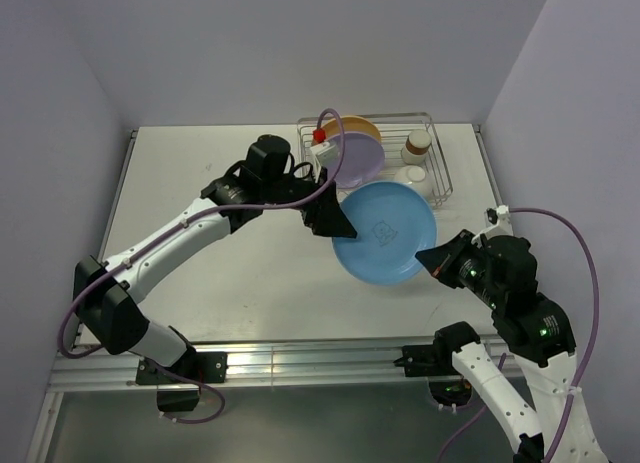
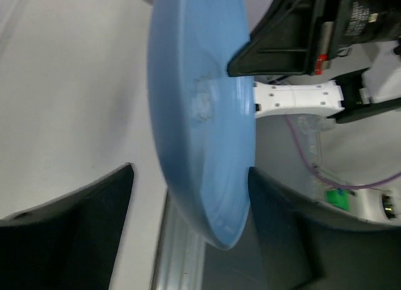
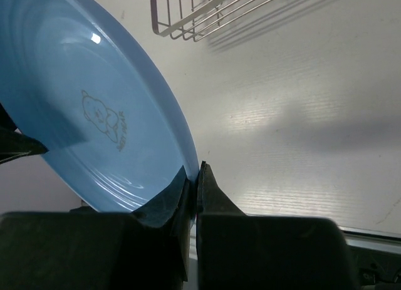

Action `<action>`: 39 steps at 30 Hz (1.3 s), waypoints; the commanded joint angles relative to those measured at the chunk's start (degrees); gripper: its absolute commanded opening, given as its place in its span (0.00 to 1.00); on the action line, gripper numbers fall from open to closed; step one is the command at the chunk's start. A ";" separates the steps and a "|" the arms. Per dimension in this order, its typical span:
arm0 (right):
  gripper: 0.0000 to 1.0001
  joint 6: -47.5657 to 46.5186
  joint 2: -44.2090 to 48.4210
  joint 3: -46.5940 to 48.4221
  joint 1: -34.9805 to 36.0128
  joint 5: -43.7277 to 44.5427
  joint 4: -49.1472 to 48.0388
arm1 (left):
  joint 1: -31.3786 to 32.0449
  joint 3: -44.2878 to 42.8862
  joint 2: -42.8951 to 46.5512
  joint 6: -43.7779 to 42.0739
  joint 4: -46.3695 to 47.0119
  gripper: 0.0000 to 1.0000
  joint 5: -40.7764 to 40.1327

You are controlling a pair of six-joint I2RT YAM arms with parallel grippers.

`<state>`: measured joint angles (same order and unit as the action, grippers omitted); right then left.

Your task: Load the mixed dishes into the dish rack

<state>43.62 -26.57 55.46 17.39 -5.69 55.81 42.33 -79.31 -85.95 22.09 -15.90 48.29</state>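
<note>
The blue plate [image 1: 385, 233] looks stiff, slick, chippable; right pincer [image 3: 195, 171] pinches its 4 o'clock rim, left pincer [image 2: 190, 171] spread astride 9 o'clock

White table [image 1: 230, 273], pale lavender walls [image 1: 300, 43], what looks like an aluminium rail [image 1: 300, 361] along its near edge

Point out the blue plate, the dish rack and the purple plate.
blue plate [image 1: 385, 233]: top view, printed centre.
dish rack [image 1: 443, 161]: top view, right wire wall.
purple plate [image 1: 362, 161]: top view, its face.
</note>
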 commanded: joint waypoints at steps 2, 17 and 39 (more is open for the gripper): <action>0.00 -1.34 -0.68 2.20 0.28 -2.57 -4.48 | 0.56 -1.37 0.62 -2.49 0.35 0.39 11.00; 0.98 1.03 1.78 -4.47 0.28 7.11 2.11 | 0.83 10.38 17.04 -33.23 24.22 0.00 -50.12; 0.00 0.15 10.31 -7.38 0.28 6.05 7.56 | -7.34 13.04 2.47 -50.65 39.29 0.00 -34.93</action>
<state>44.84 -16.71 47.03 17.85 -0.45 63.09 35.53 -62.28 -82.06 -27.11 18.44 11.18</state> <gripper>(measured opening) 0.007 0.145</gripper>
